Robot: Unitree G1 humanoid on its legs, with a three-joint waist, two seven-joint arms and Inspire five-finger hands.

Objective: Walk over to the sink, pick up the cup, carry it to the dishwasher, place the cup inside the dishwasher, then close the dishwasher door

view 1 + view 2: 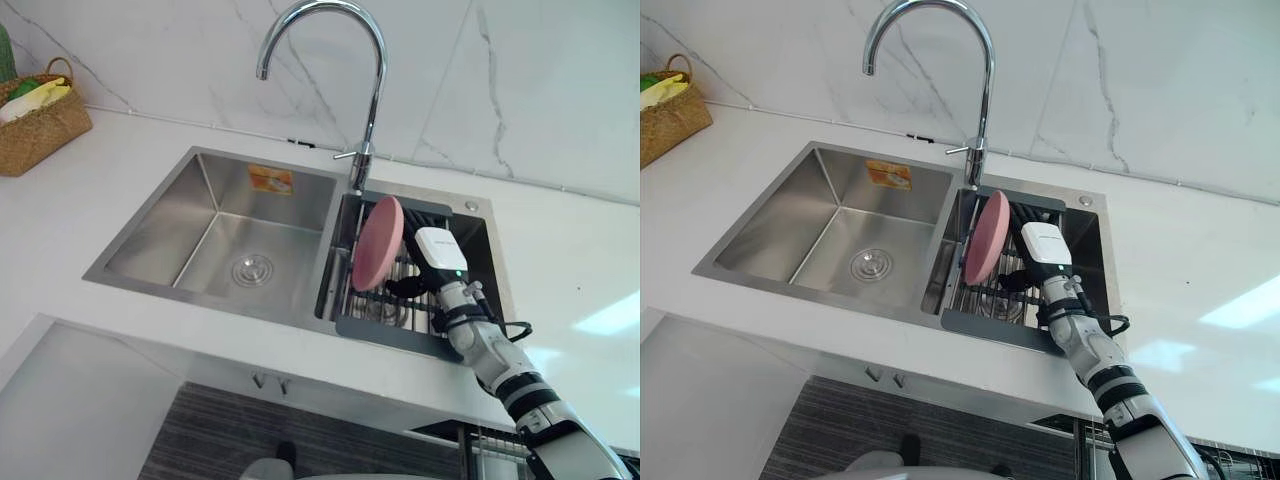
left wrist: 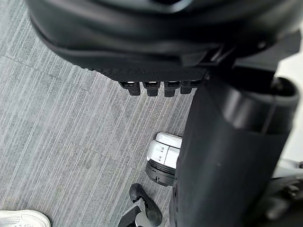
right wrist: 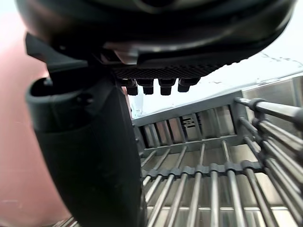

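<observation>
Pink and standing on edge like a plate, the cup (image 1: pixel 378 243) is sitting in the sink's (image 1: pixel 150 225) wire rack (image 3: pixel 213 168) while the right hand (image 1: pixel 405 288) is reaching in just beside it, fingers seemingly apart and needing a squarer wrap before closing.

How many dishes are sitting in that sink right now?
1: a pink plate standing on edge in the rack in the sink's right basin, beside the robot's right hand. The plate or hand could be hiding something more.
</observation>
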